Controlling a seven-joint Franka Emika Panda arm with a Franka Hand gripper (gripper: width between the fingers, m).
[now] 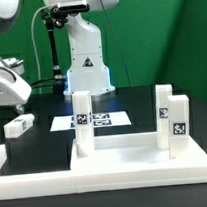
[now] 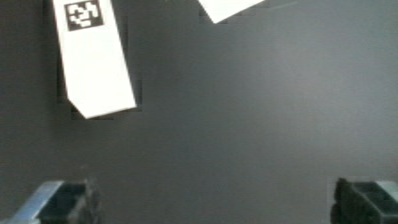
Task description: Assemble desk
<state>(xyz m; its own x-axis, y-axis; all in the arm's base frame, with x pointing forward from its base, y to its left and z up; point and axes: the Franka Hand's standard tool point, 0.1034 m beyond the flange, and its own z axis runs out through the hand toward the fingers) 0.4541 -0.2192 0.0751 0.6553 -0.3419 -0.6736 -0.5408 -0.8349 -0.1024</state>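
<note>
The white desk top [image 1: 119,142] lies flat against the front bars. Three square legs stand upright on it: one on the exterior view's left [image 1: 82,115], and two on the right, one behind [image 1: 164,102] and one in front [image 1: 180,121]. A fourth leg [image 1: 20,124] lies loose on the black table at the left. It also shows in the wrist view [image 2: 93,60], tag facing up. My gripper [image 1: 11,93] hovers above that leg. In the wrist view the gripper [image 2: 214,205] is open and empty, with the leg apart from its fingertips [image 2: 63,200].
The marker board [image 1: 93,120] lies in the table's middle, before the robot base [image 1: 87,63]. Long white border bars [image 1: 97,175] run along the front and the left [image 1: 0,159]. A white corner of something [image 2: 231,8] shows at the wrist view's edge.
</note>
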